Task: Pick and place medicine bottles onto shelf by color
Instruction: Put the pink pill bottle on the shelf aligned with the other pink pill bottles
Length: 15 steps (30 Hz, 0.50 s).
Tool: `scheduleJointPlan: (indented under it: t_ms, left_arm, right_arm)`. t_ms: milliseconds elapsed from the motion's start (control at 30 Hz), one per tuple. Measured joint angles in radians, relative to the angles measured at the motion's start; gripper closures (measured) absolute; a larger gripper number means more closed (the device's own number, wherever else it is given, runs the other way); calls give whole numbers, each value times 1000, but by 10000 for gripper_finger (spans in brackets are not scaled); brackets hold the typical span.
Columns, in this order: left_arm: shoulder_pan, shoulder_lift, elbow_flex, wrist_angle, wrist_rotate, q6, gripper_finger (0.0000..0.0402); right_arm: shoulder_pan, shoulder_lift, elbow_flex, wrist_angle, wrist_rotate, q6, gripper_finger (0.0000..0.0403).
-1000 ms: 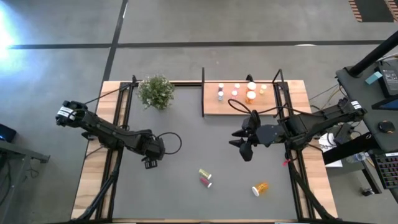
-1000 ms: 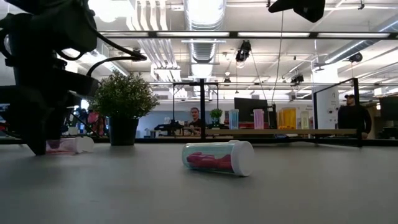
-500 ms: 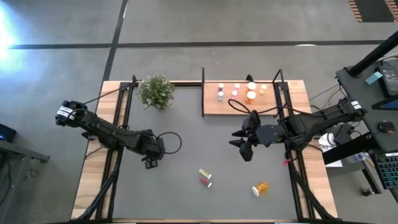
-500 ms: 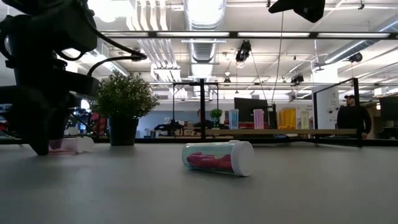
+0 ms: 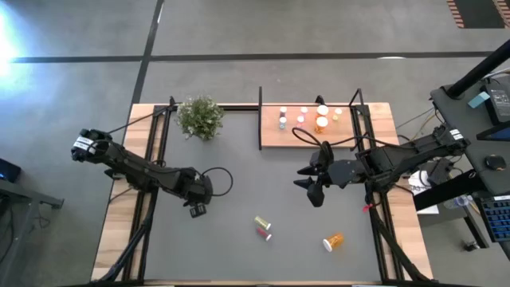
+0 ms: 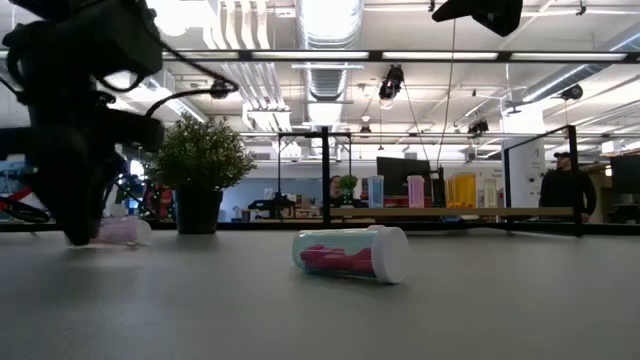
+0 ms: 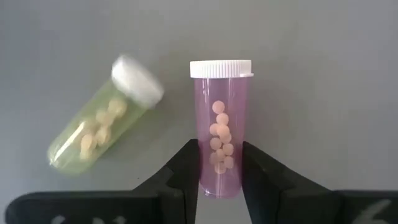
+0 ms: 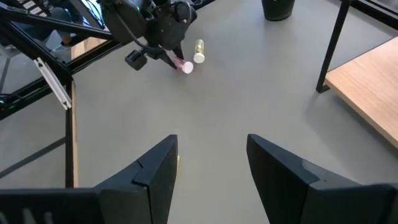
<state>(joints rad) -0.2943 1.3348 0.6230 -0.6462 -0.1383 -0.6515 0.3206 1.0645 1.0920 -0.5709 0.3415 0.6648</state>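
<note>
My left gripper (image 7: pixel 219 163) is down on the bench (image 5: pixel 239 175), left of the middle, jaws squeezing the pink bottle (image 7: pixel 220 129). It lies flat, cap pointing away from me. My right gripper (image 8: pixel 208 158) waits, jaws apart, near the shelf (image 5: pixel 311 135).

The left gripper (image 7: pixel 221 167) sits low on the table (image 5: pixel 239 175) with its fingers flanking a pink bottle (image 7: pixel 221 140); a yellow-green bottle (image 7: pixel 102 118) lies just beside that, crowding one side, while the other side is bare tabletop. Ahead of the spread right gripper (image 8: pixel 208 165) the surface is clear, with the shelf (image 8: pixel 367 93) and its black post (image 8: pixel 334 40) off to one side.
</note>
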Motion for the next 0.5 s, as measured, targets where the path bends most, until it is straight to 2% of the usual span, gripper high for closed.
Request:
scheduleJointPlan:
  t_ms: [100, 267, 400, 500]
  left_arm:
    - [0, -24, 33, 47, 0, -1, 321]
    - [0, -69, 108, 262, -5, 2, 318]
    - [0, -78, 173, 467, -42, 34, 318]
    - [0, -51, 227, 546, -47, 77, 318]
  right_arm:
    - [0, 0, 0, 1, 0, -17, 220]
    - [0, 0, 0, 11, -1, -61, 220]
    - [0, 0, 0, 77, -46, -205, 220]
    - [0, 6, 1, 186, -86, -314, 220]
